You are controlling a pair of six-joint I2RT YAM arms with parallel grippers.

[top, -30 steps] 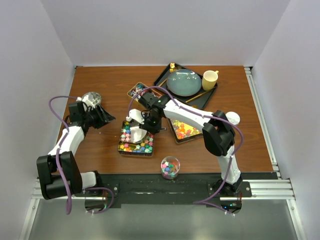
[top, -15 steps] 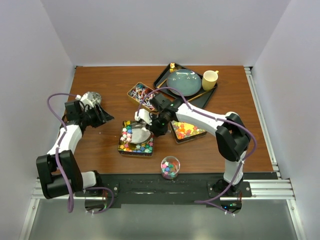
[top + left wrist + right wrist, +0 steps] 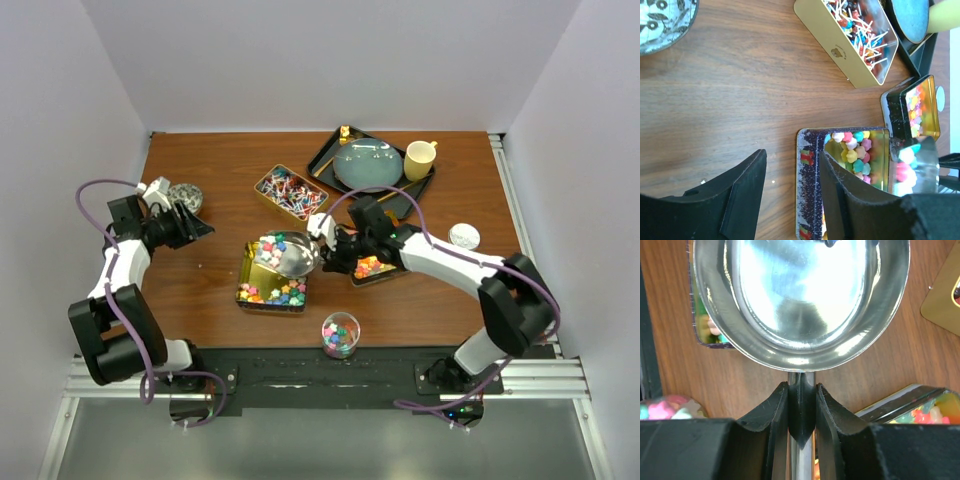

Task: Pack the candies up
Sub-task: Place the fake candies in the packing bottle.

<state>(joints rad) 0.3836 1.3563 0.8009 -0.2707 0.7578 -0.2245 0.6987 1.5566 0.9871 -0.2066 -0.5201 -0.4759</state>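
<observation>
- candies [image 3: 268, 292]: three kinds, each sitting in one of the gold tins [image 3: 832, 47] on the table [image 3: 210, 160]
- chunky pieces [image 3: 855, 150]: the multicoloured ones, in the tin closest to the arms, a bit left of centre
- gummies [image 3: 368, 266]: orange/yellow/pink, in the tin just right of that one
- ones on sticks: red/white/blue, in the tin further back
- jar [image 3: 340, 335]: small clear one at the near edge, colourful pieces inside
- scoop [image 3: 298, 257]: shiny metal bowl over the right end of the chunky tin; it's loaded
- right gripper [image 3: 801, 405]: fingers squeezed tight on the scoop handle
- left gripper [image 3: 792, 165]: fingers spread apart, holding nothing, over bare wood left of the tins, near a patterned round dish [image 3: 184, 195]
- tray [image 3: 415, 192]: black, at the back, with a blue plate [image 3: 367, 165] and a yellow cup [image 3: 419, 159]
</observation>
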